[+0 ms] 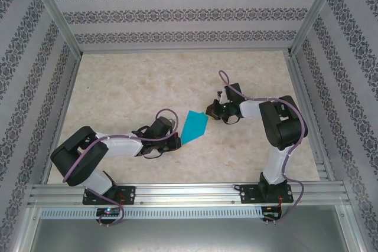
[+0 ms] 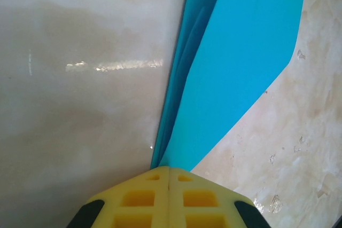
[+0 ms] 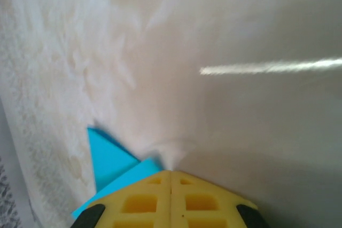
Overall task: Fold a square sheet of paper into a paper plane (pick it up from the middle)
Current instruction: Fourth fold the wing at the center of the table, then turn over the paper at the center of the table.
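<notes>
A robot test cell in a lab is shown. A pale, marble-patterned table (image 1: 147, 81) is boxed in by an aluminium frame (image 1: 56, 22) and patterned wall panels (image 1: 177, 10) across the top and sides. Two cabled robot arms (image 1: 112, 146) are seen bolted to a slotted metal rail (image 1: 189, 193) along the lower edge.

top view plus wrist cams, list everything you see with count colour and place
paper: 1, teal-blue, folded, mid-table between the grippers
table: 1, beige marbled, under everything
walls: 3, grey patterned, left, back, right
frame: 1, silver metal, around the table
left arm: 1, white and black, near left
right arm: 1, white and black, near right
left gripper: 1, yellow-tipped, shut on paper's near-left corner
right gripper: 1, yellow-tipped, shut on paper's far-right corner
</notes>
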Tool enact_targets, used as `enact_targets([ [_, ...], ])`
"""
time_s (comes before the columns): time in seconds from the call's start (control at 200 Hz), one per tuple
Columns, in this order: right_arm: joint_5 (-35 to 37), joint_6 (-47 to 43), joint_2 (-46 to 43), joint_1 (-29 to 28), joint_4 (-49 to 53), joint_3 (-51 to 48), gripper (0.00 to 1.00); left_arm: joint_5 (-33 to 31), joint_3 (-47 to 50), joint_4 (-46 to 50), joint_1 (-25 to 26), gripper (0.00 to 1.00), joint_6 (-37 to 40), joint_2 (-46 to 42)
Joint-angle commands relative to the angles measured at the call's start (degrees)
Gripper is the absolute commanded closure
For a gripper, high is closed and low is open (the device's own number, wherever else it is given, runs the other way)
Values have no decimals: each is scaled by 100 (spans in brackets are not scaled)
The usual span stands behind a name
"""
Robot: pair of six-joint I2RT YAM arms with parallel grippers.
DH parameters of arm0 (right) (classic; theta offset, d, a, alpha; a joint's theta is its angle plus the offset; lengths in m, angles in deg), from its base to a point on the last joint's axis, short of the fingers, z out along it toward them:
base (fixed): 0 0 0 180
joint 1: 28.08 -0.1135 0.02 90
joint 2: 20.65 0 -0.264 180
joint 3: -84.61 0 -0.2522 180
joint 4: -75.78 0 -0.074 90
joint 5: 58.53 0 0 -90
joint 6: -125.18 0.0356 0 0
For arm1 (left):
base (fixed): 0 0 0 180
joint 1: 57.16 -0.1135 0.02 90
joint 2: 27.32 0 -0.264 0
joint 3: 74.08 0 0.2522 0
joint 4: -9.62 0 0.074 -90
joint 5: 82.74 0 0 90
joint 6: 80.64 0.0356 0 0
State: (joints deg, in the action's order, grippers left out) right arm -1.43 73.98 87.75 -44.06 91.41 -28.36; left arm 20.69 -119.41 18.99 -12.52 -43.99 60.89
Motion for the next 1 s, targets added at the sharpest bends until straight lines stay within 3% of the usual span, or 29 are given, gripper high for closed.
enact_targets([
  [0.0,683,-210,-38,214,269,259,100,-3,179,1099,-26,100,175,109],
  [0.16,592,-163,-775,128,460,126,99,-14,-126,1145,-26,95,266,-219],
  [0.245,648,-83,-1185,-3,513,-113,89,-56,-413,1209,-26,83,306,-467],
  [0.35,741,115,-1568,-287,535,-452,70,-290,-698,1321,-26,67,348,-772],
  [0.45,803,454,-1810,-556,374,-812,62,-650,-821,1351,-26,59,402,-921],
  [0.664,919,1165,-1922,-1213,-65,-1161,58,-862,-939,1072,-26,59,458,-607],
  [0.994,1026,1818,-1355,-1866,-619,-1054,59,-1079,-950,902,-74,61,338,-36],
])
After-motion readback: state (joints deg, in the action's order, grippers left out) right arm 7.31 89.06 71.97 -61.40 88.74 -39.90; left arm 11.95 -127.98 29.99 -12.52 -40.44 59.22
